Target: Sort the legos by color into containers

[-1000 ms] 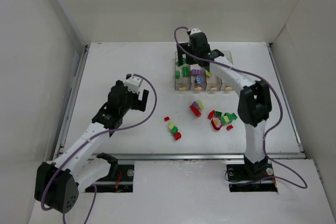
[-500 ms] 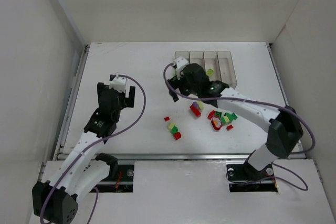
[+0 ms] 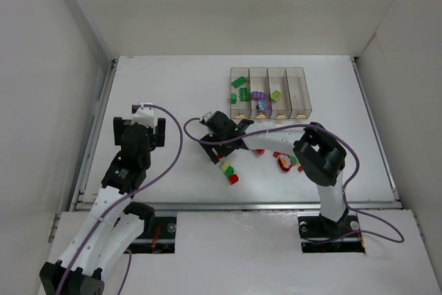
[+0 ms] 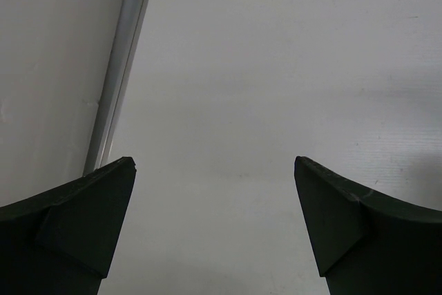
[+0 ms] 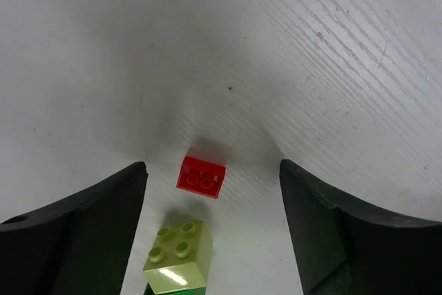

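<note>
White table (image 3: 173,88) carries everything. The right arm (image 3: 319,160) bends across to the left, low over the middle of the table. The left arm (image 3: 121,170) is at the left side, well apart from all bricks.

Four clear containers (image 3: 298,88) stand side by side in the far part of the table. Counting from the left, the first holds green legos (image 3: 239,81), the second holds purple ones (image 3: 257,94), and the third holds one yellow-green piece (image 3: 275,94).

The left gripper (image 4: 213,160) has its jaws released and wide apart, with only bare table between them. The right gripper (image 5: 213,165) is spread wide too and grasps nothing.

A small red brick (image 5: 201,176) lies on the table between the right gripper's fingers (image 5: 90,226) and touches neither of them. Just beside it, a yellow-green brick (image 5: 178,257) sits on top of a green one. In the top view, a loose group of red, green and yellow-green bricks (image 3: 284,162) lies near the right arm and is partly hidden by it.
</note>
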`<state>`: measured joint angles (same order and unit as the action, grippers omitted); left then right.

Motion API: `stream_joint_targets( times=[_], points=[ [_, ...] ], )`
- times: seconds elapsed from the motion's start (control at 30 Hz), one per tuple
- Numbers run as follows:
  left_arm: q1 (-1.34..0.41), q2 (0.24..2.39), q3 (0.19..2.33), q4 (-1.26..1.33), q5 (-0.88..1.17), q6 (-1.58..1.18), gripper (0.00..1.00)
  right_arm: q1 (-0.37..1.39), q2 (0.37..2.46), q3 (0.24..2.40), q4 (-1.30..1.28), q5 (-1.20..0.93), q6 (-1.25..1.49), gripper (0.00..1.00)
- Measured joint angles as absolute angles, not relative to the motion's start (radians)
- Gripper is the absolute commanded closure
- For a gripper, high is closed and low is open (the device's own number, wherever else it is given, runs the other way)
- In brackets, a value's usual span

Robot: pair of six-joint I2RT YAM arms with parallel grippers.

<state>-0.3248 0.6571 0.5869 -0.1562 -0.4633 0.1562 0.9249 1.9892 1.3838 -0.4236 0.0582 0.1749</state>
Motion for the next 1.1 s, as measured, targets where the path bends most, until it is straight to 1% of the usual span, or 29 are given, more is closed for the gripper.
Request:
stream_joint_targets(
  times=[0.07,0.1,0.2,0.27,0.3,0.33,0.4,0.43,0.5,0.53,0.6,0.63,0.8,0.93,1.03,1.1],
  points=[
    [-0.316,0.650,0.588,-0.167,-0.463,0.156,0.01,0.925,1.989,1.384,-0.430,0.064,0.188,0.26],
    [-0.313,0.648,0.588,-0.171,-0.462,0.155,0.01,0.925,1.989,1.384,-0.434,0.065,0.193,0.33],
    [-0.311,0.641,0.588,-0.182,-0.456,0.155,0.01,0.928,1.990,1.384,-0.440,0.067,0.210,0.43],
    [-0.307,0.639,0.588,-0.185,-0.452,0.155,0.01,0.932,1.990,1.384,-0.442,0.072,0.226,0.45],
    [-0.305,0.638,0.588,-0.185,-0.450,0.155,0.01,0.936,1.990,1.384,-0.442,0.073,0.234,0.47],
    [-0.305,0.637,0.588,-0.185,-0.450,0.155,0.01,0.939,1.990,1.382,-0.441,0.075,0.241,0.52],
    [-0.303,0.635,0.588,-0.186,-0.449,0.155,0.01,0.944,1.990,1.378,-0.437,0.080,0.253,0.55],
    [-0.303,0.633,0.588,-0.186,-0.448,0.155,0.01,0.944,1.990,1.378,-0.436,0.083,0.259,0.63],
    [-0.303,0.630,0.588,-0.185,-0.448,0.155,0.01,0.944,1.990,1.378,-0.436,0.083,0.267,0.75],
    [-0.301,0.629,0.588,-0.185,-0.448,0.155,0.01,0.944,1.990,1.378,-0.437,0.082,0.269,0.87],
    [-0.300,0.629,0.588,-0.185,-0.448,0.155,0.01,0.944,1.990,1.378,-0.437,0.083,0.275,0.98],
    [-0.300,0.629,0.588,-0.185,-0.448,0.155,0.01,0.944,1.990,1.378,-0.437,0.083,0.278,1.00],
    [-0.300,0.622,0.589,-0.185,-0.448,0.155,0.01,0.944,1.975,1.379,-0.451,0.110,0.288,1.00],
    [-0.300,0.613,0.589,-0.172,-0.476,0.120,0.01,0.908,1.901,1.413,-0.494,0.135,0.292,1.00],
    [-0.299,0.604,0.588,-0.149,-0.505,0.093,0.01,0.781,1.809,1.456,-0.493,0.117,0.291,1.00],
    [-0.299,0.599,0.588,-0.139,-0.509,0.081,0.01,0.634,1.752,1.480,-0.477,0.106,0.289,1.00]
  ],
)
